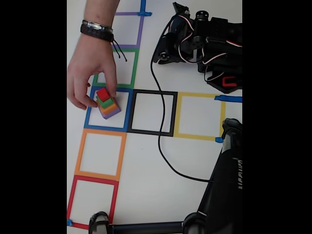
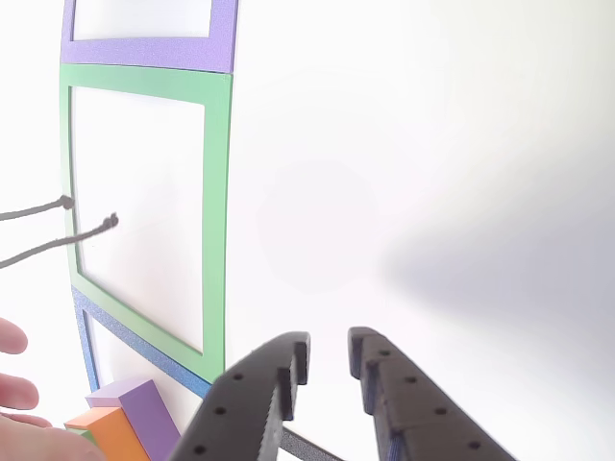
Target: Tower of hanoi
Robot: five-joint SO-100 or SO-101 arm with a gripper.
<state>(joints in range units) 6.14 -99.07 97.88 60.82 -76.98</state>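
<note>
A small stack of blocks (image 1: 107, 103), red on top, then green, orange and purple, stands in the blue square (image 1: 109, 108). A person's hand (image 1: 91, 63) reaches in from the top and holds the stack with its fingers. My arm (image 1: 200, 39) is folded at the top right, well away from the stack. In the other view my gripper (image 2: 328, 357) hovers over bare white table, its black fingers (image 2: 258, 403) slightly apart with nothing between them. The stack's purple block (image 2: 146, 415) and orange block (image 2: 113, 434) show at the bottom left, beside the person's fingertips (image 2: 13, 392).
Taped squares mark the table: purple (image 1: 127, 30), green (image 1: 117, 68), black (image 1: 152, 112), yellow (image 1: 200, 116), orange (image 1: 100, 153), red (image 1: 92, 201). A black cable (image 1: 163, 146) crosses the black square. A dark stand (image 1: 226, 185) occupies the lower right.
</note>
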